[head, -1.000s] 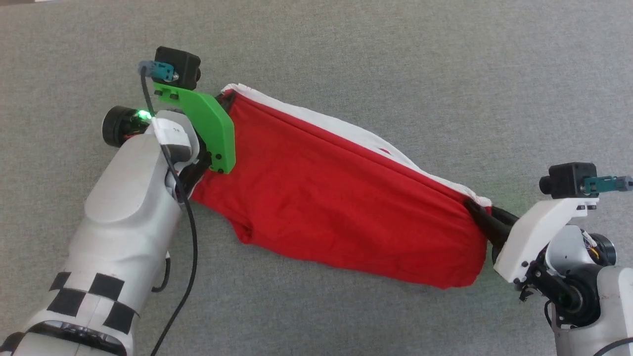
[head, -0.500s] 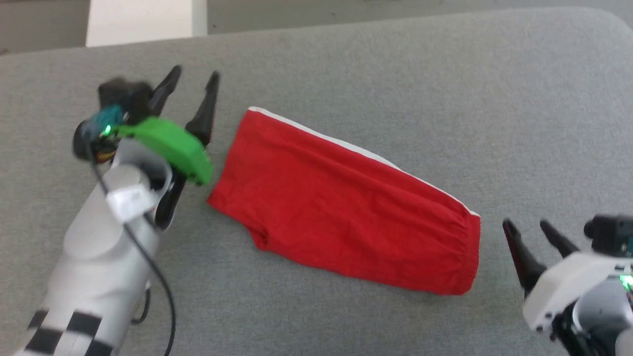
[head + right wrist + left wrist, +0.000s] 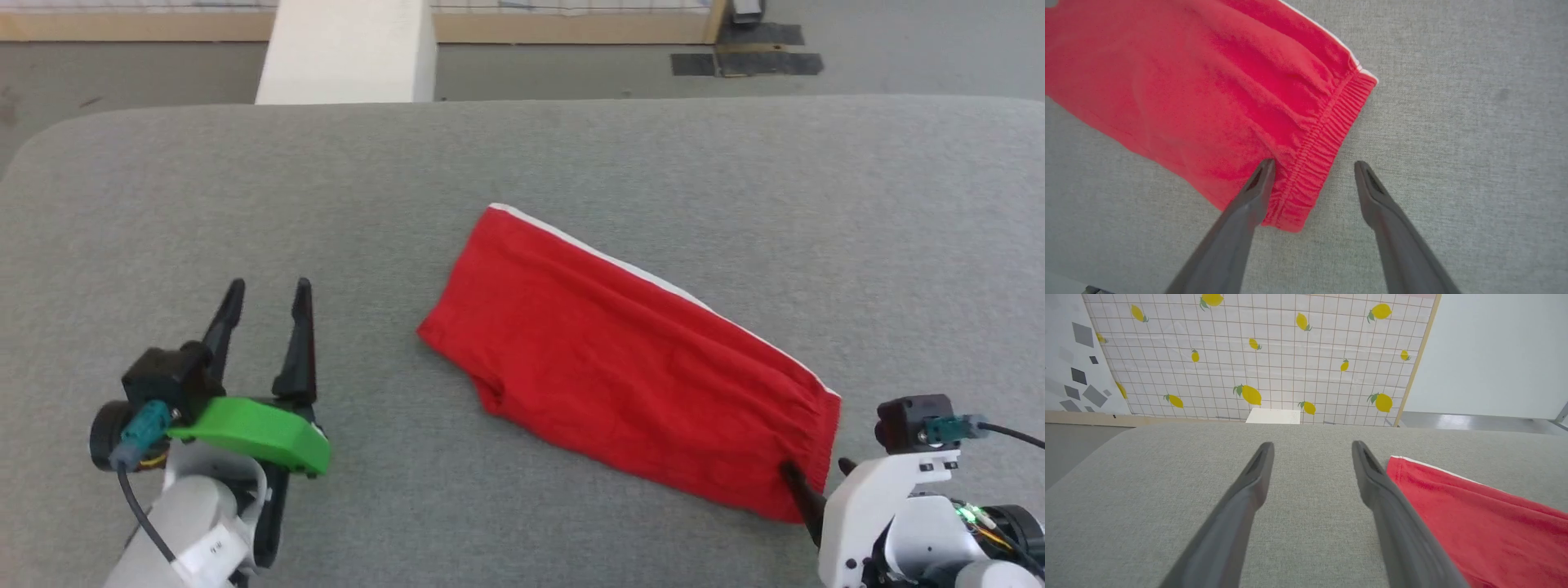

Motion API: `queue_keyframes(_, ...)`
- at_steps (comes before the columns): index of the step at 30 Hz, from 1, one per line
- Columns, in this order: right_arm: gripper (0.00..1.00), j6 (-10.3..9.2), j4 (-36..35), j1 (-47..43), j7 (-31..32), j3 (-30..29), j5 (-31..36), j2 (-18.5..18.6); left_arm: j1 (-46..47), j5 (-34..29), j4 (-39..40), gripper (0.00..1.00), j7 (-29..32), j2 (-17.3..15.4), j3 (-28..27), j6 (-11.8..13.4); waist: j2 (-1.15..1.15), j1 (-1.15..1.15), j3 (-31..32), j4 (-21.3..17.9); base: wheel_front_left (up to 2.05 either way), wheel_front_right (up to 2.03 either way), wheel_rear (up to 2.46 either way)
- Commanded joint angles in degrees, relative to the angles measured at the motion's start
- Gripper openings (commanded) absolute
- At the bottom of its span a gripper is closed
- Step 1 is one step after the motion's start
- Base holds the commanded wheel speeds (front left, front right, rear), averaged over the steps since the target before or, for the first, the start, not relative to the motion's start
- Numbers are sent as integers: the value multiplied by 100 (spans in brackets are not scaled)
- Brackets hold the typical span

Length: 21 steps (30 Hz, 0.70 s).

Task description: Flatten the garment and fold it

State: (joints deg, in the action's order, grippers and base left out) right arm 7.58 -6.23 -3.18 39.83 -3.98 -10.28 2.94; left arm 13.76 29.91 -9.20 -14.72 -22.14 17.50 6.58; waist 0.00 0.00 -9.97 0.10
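Garment (image 3: 629, 367) was soft red jersey cloth, matt, lightly creased. Waistband (image 3: 1323, 151) was gathered, ribbed elastic. Edge band (image 3: 669, 287) was white cloth. Table (image 3: 571, 163) was covered in grey woven fabric, matt, with fine rough grain. Left gripper (image 3: 1312, 444) and right gripper (image 3: 1314, 162) had fingers of dark, smooth, matt plastic by look. Green bracket (image 3: 253, 433) was smooth plastic with slight sheen. White bracket (image 3: 873, 498) was matt plastic. Wall panel (image 3: 1257, 355) looked like printed sheet, with wood-coloured edge.

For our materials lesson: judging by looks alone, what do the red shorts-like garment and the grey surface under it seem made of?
Red shorts-like garment: probably soft matte knit jersey; it creases, and its end band is gathered. Grey surface: seemingly matte woven fabric, showing fine flecked weave.
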Motion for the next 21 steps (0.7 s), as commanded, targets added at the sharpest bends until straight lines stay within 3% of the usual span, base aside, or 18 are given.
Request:
queue_keyframes(1, 100, -9, 192, 153, 57, -27, -8, -5, -122, 17, 134, 100, 8, 9, 10, 67, 0, 0, 10, 275, 0, 0, 0)
queue_keyframes(12, 100, -9, 1496, 746, 130, 187, 255, -6, -298, 67, 496, 100, 204, 38, 130, 161, 0, 0, -82, 581, 0, 0, 0)
queue_keyframes(13, 41, -9, 1568, 753, 189, 211, 234, -6, -304, 72, 497, 100, 220, 43, 145, 163, 0, 0, -76, 585, 0, 0, 0)
queue_keyframes(14, 13, -9, 1608, 765, 211, 225, 221, -6, -311, 85, 492, 100, 246, 51, 163, 158, 0, 0, -68, 583, 0, 0, 0)
queue_keyframes(15, 0, -9, 1630, 767, 234, 248, 211, -6, -316, 103, 486, 100, 276, 60, 180, 151, 0, 0, -62, 579, 0, 0, 0)
queue_keyframes(21, 0, -9, 1485, 830, 113, 166, 103, -6, -291, 267, 438, 100, 624, 92, 325, 41, 0, 0, -22, 424, 0, 0, 0)
